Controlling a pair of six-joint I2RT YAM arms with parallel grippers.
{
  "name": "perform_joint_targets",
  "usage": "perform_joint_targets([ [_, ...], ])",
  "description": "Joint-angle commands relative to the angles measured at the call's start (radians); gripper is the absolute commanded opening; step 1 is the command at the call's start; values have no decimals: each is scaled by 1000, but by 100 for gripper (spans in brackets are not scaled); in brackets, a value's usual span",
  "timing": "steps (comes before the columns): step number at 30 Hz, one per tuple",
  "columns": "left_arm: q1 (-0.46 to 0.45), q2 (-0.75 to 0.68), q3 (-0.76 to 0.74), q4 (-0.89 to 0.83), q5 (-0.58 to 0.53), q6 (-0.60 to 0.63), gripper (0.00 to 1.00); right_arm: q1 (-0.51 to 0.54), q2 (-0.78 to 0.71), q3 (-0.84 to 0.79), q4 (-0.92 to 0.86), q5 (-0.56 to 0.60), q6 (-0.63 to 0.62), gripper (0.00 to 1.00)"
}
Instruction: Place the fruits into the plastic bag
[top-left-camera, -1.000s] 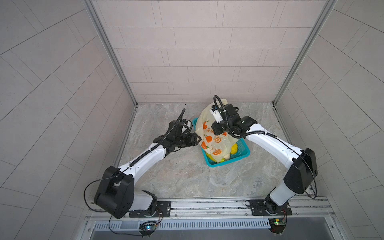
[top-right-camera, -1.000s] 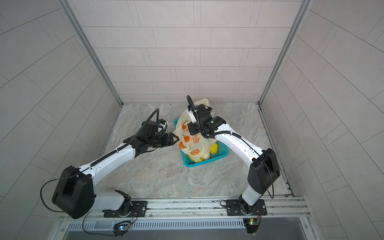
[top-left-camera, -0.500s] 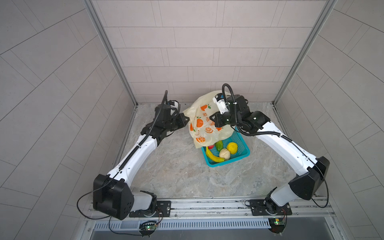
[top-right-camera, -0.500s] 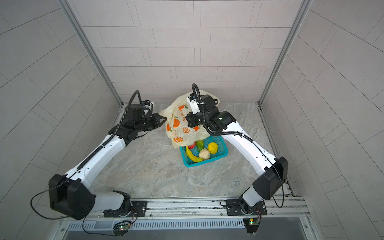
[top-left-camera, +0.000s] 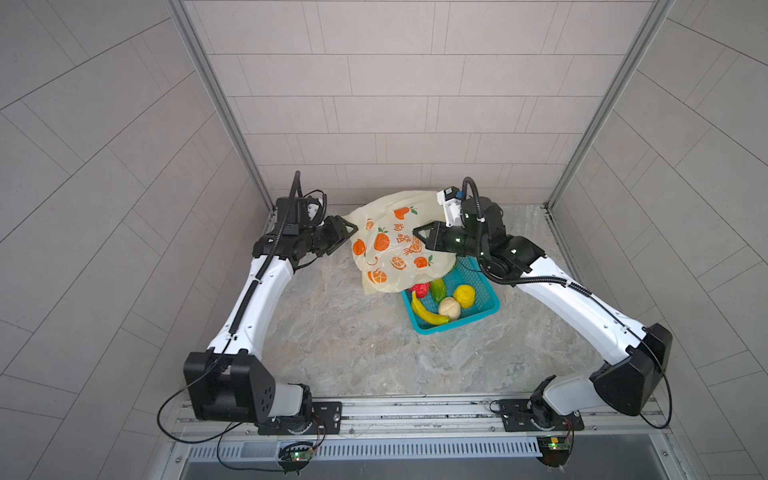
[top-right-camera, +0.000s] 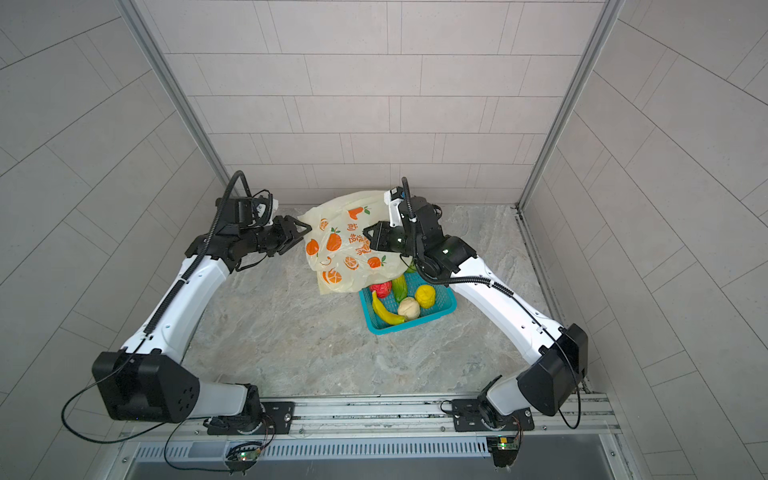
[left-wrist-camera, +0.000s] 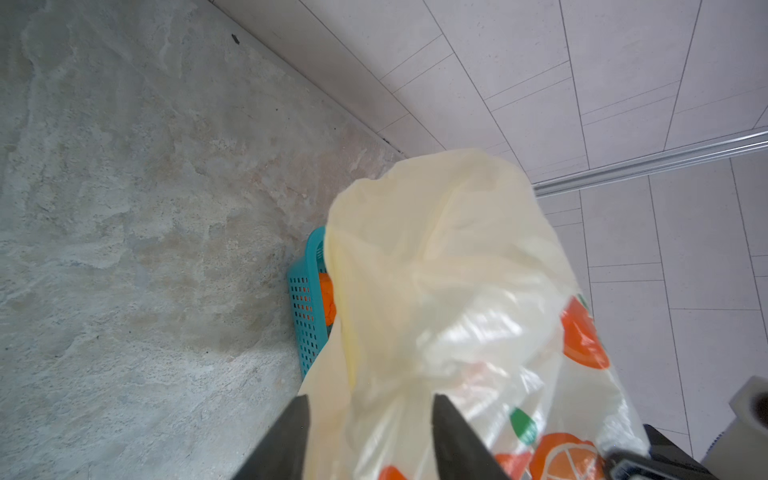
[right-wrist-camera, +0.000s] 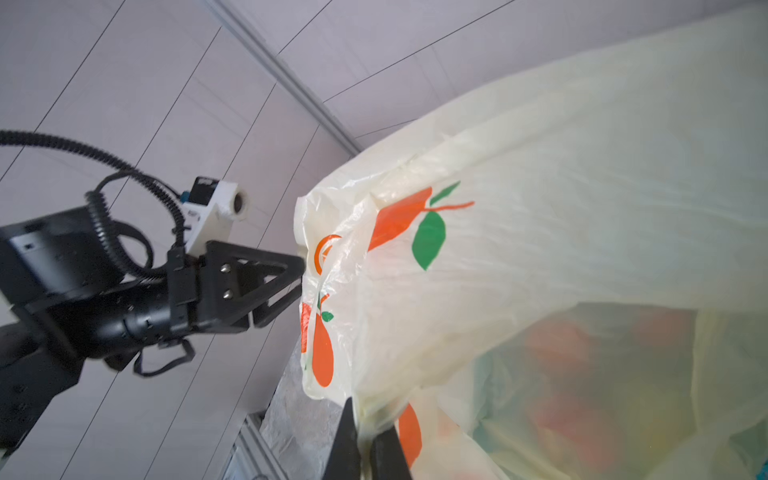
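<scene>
Left pincer (top-left-camera: 353, 227) opened, right pincer (top-left-camera: 415, 231) clamping bag (top-left-camera: 384, 259)

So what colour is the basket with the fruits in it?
Teal. The basket shows best in a top view.

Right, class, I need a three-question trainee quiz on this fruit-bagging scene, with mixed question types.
1. True or false: the banana lies inside the plastic bag.
2. Which gripper is pinched shut on the bag's film? A: left gripper. B: right gripper. C: neither.
3. Fill in: the banana lies in a ___ mesh basket.

Key: 1 false, it lies in the basket. 2 B; the left gripper's jaws stand apart around the film. 3 teal.
</scene>
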Motion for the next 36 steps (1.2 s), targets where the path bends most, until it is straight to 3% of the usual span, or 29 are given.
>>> perform_joint_targets([
  [1, 8, -85, 60, -44, -13, 55, 85, 34, -70, -75, 105, 208, 182, 0],
  [5, 1, -123, 160, -229, -160, 185, 87, 36, -80, -128, 134, 338, 325, 0],
  [8, -35, -143, 203, -322, -274, 270, 88, 41, -49, -104, 132, 370, 386, 0],
  [13, -157, -165, 150, -302, -226, 279, 95, 45, 53, -6, 101, 289, 492, 0],
  [16, -168, -194, 59, -217, -167, 218, 96, 56, 126, 59, 85, 197, 526, 0],
  [20, -178, -200, -3, -183, -178, 212, 98, 86, 185, 43, 186, 104, 550, 0],
  [23, -179, -194, -30, -169, -203, 222, 100, 89, 203, 30, 242, 43, 511, 39],
  [26, -182, -174, -51, -144, -202, 217, 100, 79, 180, 25, 236, 35, 422, 58],
  [30, -197, -137, -72, -115, -202, 200, 100, 48, 126, 28, 182, 29, 282, 70],
  [36, -260, -95, -41, -90, -220, 188, 100, -21, 6, -18, 107, 31, 78, 70],
])
